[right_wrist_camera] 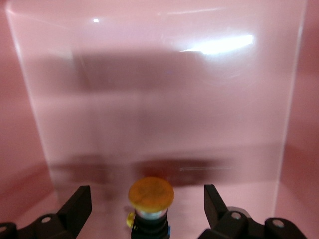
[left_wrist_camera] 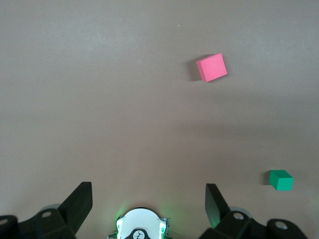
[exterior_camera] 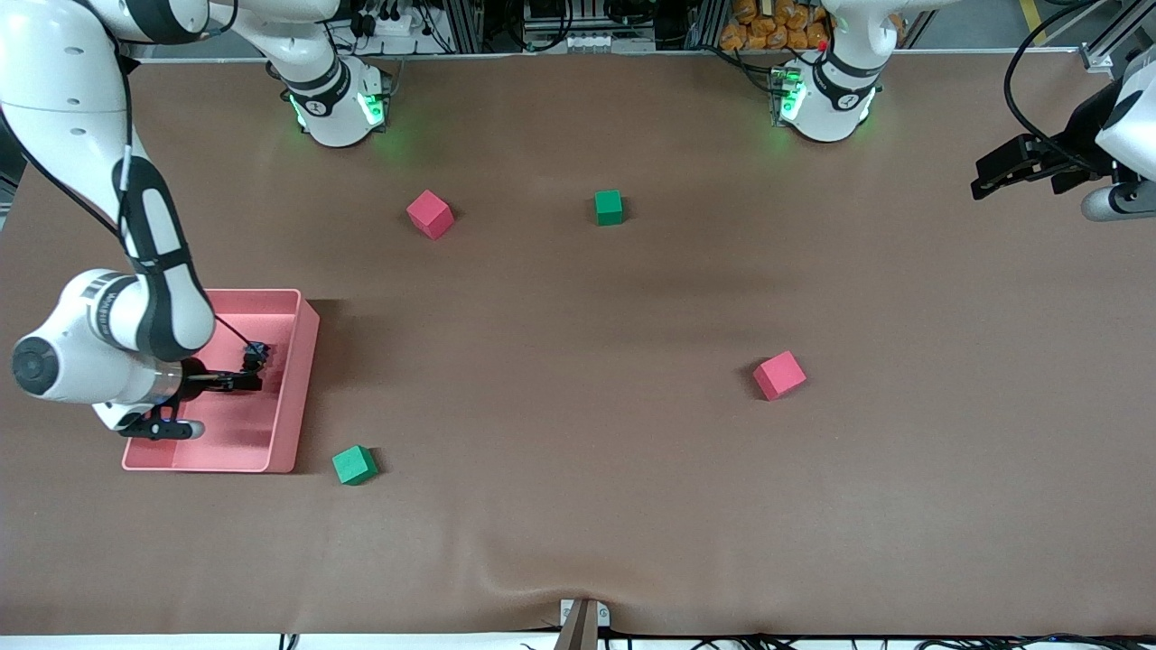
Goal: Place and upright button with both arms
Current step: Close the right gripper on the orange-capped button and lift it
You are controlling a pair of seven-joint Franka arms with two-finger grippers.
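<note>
- The right gripper (exterior_camera: 257, 370) sits low inside the shallow pink plastic tray (exterior_camera: 298, 388) at the middle left of the front view. Its fingers are spread wide, a stance that suits closing in on something small.
- The tiny push-button with the round orange cap and black cylindrical body (right_wrist_camera: 151, 199) lies in that tray, between the open fingers at the lower middle of the right wrist view, with its cap facing the camera. It is hidden in the front view beneath the right gripper. Nothing grips it yet.
- The left gripper (exterior_camera: 993, 171) waits at the upper right of the front view, over bare brown table (exterior_camera: 578, 506), fingers wide and empty, probably so it stays clear until the hand-over or uprighting step.
- Two pink-red foam cubes (exterior_camera: 430, 214) (exterior_camera: 779, 375) and two green ones (exterior_camera: 609, 207) (exterior_camera: 354, 465) lie scattered outside the tray.
</note>
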